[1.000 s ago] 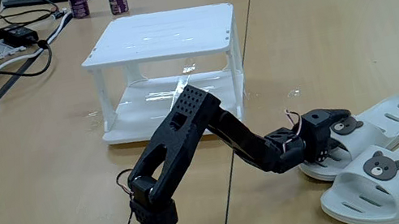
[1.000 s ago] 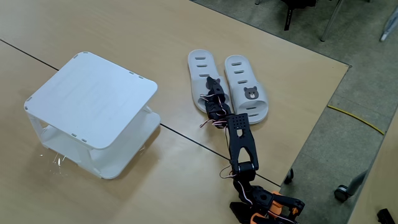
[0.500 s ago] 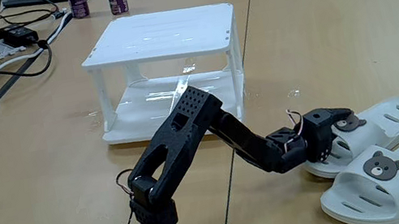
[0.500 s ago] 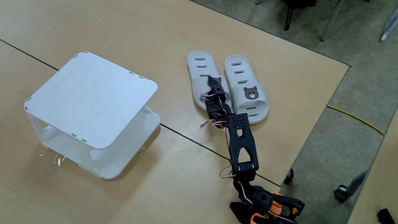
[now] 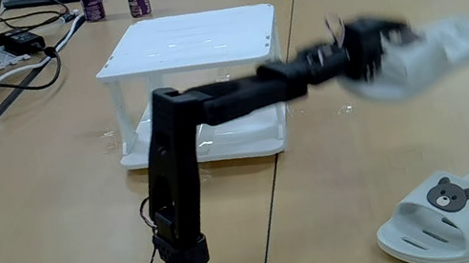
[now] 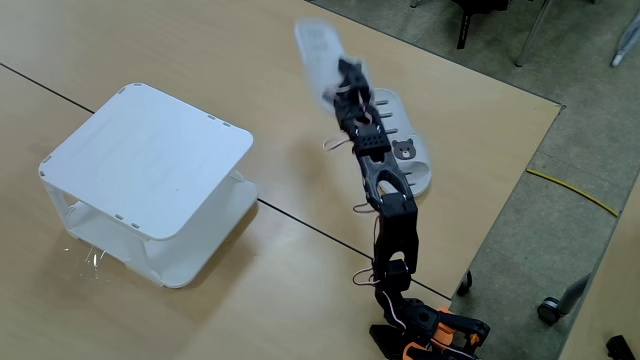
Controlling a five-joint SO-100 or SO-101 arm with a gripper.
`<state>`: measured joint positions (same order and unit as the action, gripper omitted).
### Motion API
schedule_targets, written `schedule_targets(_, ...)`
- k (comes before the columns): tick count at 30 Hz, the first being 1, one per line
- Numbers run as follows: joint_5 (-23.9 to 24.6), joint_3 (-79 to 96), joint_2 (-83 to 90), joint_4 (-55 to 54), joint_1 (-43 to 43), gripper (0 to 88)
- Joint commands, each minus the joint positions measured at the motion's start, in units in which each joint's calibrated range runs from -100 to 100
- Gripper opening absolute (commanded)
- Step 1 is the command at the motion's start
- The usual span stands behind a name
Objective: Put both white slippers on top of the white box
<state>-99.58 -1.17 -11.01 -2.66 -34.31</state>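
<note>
While 2nd slipper (image 5: 466,207) sits on table, claw (image 5: 374,54) grips blurred slipper (image 5: 430,58) aloft.

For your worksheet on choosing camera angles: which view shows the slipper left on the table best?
The fixed view looking down at a slant: the slipper on the table lies unobstructed, bear badge and slots clear. In the fixed view from above, the arm crosses that slipper.

We see the arm (image 5: 211,107), bent low over the table a second ago, now stretched out level and raised. The gripper (image 5: 374,54) has lifted one slipper (image 5: 424,54) clear of the table; it shows motion-blurred in both fixed views (image 6: 318,55). Half a second ago that slipper lay touching its mate. The other slipper (image 5: 466,207) now lies alone, its footbed uncovered (image 6: 405,140).
</note>
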Motion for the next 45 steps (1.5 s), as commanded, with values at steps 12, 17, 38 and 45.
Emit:
schedule_targets(12, -0.42, -19.99, 27.12, 18.80, 3.39, 0.8)
schedule_targets(17, -0.42, -18.09, 26.28, 18.80, 21.81, 0.8)
schedule_targets(38, -0.42, -11.78, 23.76, 18.19, 50.10, 0.8)
schedule_targets(45, -0.42, -26.84, 6.34, 17.93, 48.21, 0.8)
